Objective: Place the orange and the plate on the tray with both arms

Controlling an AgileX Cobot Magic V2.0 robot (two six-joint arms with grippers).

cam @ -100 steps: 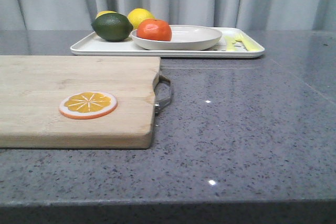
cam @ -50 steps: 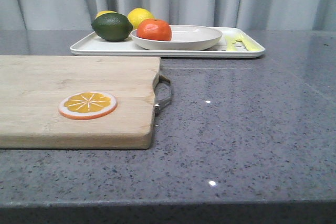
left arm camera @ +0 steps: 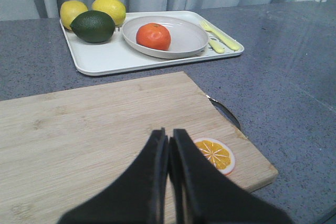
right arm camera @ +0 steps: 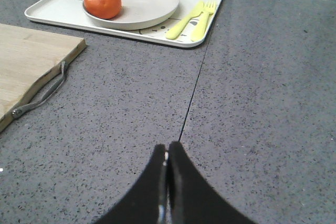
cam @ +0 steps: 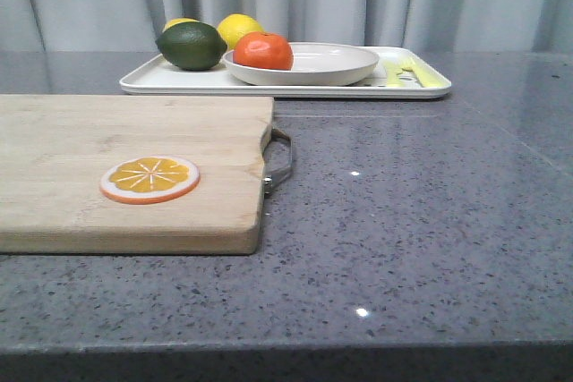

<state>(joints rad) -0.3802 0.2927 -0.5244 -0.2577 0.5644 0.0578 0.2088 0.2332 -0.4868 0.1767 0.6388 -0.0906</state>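
Two tools sit closed and empty, well back from the white tray (cam: 143,83) at the far side of the grey table (cam: 421,221). On the tray, from left to right, lie a dark green lime (cam: 192,46) with two lemons (cam: 239,29) behind it, then the orange (cam: 262,51) resting at the left side of the cream plate (cam: 345,64), then yellow cutlery (cam: 405,72). The left tool (left arm camera: 169,150) hangs over the wooden cutting board (cam: 134,140), near the orange slice (cam: 149,178); the right tool (right arm camera: 167,163) hovers over bare table. Both task items appear placed, so little risk remains: a careless sweep of the left arm could knock the slice or nudge the board. The front view shows neither arm. The board's left end is cut off, one lemon is largely hidden by the lime, and the cutlery is in full view.
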